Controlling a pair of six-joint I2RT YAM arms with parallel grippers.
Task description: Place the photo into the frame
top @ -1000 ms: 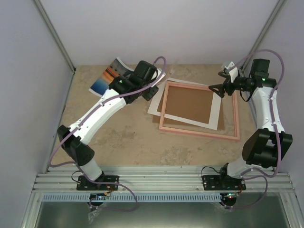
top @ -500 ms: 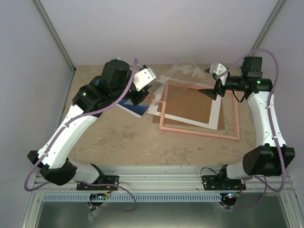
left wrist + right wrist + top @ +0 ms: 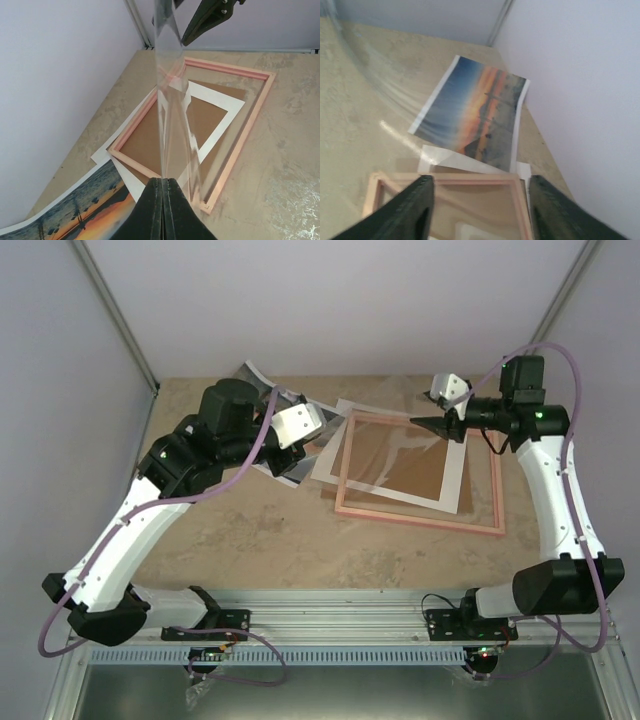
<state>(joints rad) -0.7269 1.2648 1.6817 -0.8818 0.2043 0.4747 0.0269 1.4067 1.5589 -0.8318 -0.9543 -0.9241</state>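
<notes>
No writing, label, brand, number or sign is legible on the photo [image 3: 480, 112], the frame [image 3: 420, 520], the brown board [image 3: 420, 480] or the table [image 3: 250, 540] in any view.

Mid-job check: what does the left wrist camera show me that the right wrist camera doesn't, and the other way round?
Left wrist only: the left end effector shut on the clear sheet, which is seen nearly edge-on in front of the frame. Right wrist only: the right end effector, open, and the whole photo lying face up. Both: the frame, the sheet and at least a corner of the photo.
</notes>
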